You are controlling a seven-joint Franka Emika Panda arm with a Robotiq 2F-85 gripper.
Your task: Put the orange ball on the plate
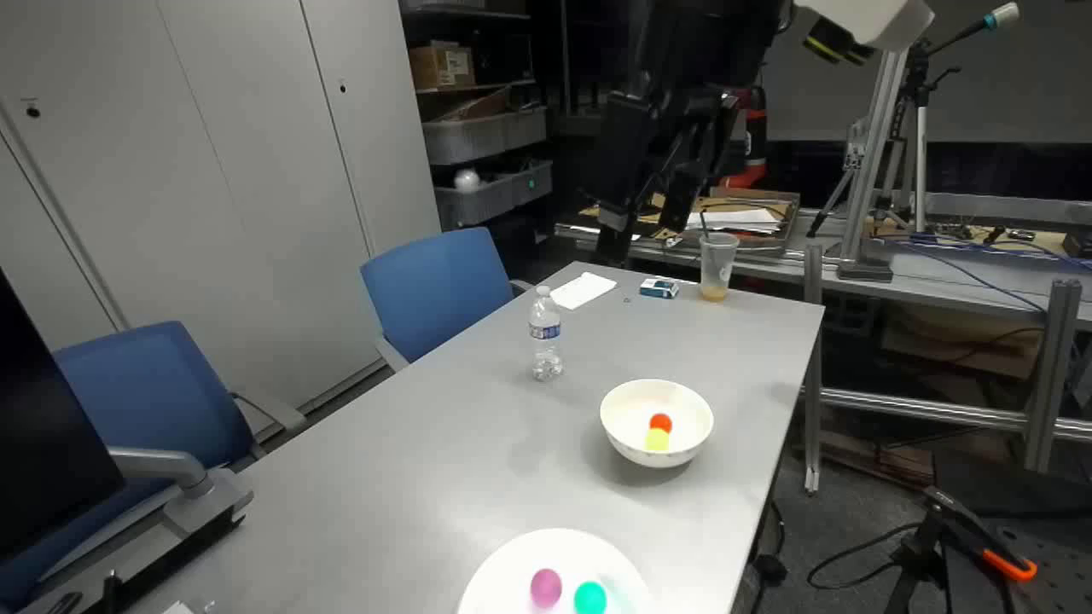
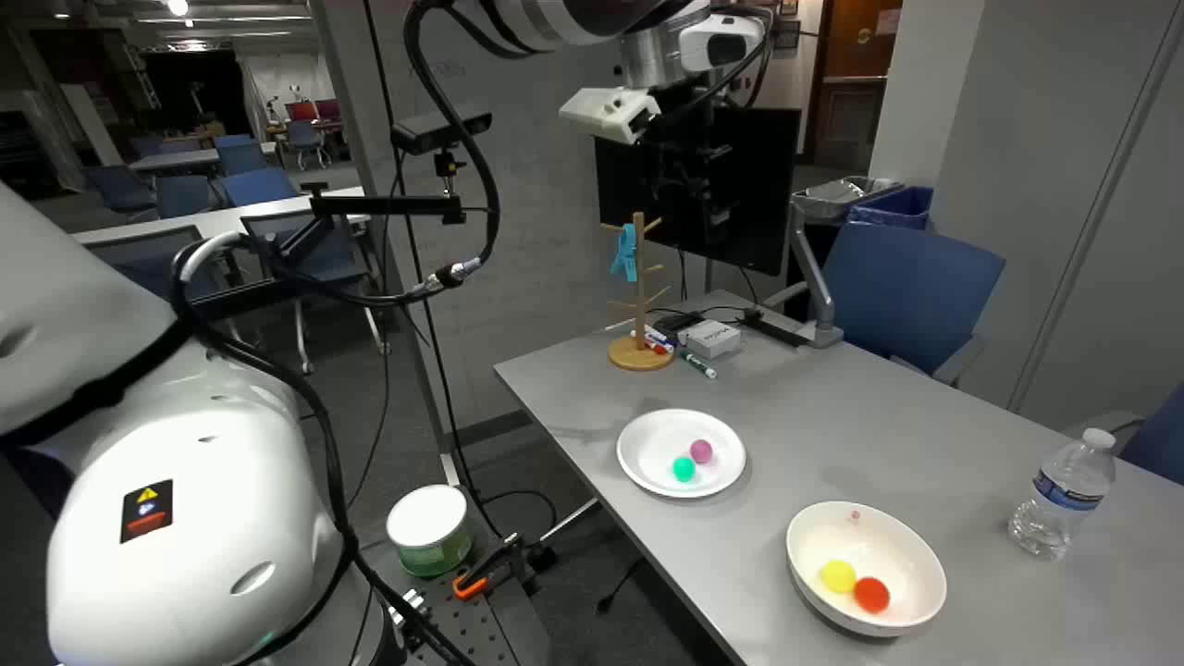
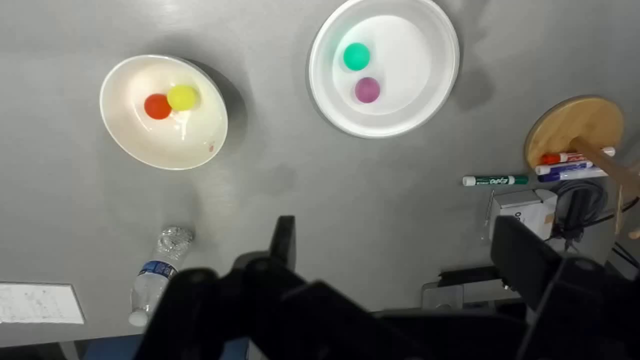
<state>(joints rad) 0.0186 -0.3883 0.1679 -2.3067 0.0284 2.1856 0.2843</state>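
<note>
In the wrist view the fingers point(image 3: 520, 257) stand wide apart and grip nothing; grey worktop point(image 3: 390, 200) shows through the gap. The orange ball point(image 3: 157, 106) sits in the bowl point(image 3: 160, 145), out past the finger at the view's left and toward the top, so well off the line of the gap. The plate point(image 3: 407, 75), bearing the teal ball point(image 3: 356, 56) and pink ball point(image 3: 367, 90), is more nearly straight ahead of the gap.

Being round, the orange ball has no long axis to match. What matters is the yellow ball point(image 3: 182, 97), just beside it on the gap's side and seemingly touching. The pair runs much the same way as the fingers open, so I judge that a turn of the wrist would help; otherwise one finger must work in between the two.

In an exterior view the orange ball point(image 1: 660, 422) lies well below the fingers, the bowl's wall rising around it.

In an exterior view the orange ball point(image 2: 871, 595) is below the fingers and to their right, the plate more nearly under them. There the fingers merge with the dark monitor point(image 2: 772, 166), so their spacing cannot be read.
</note>
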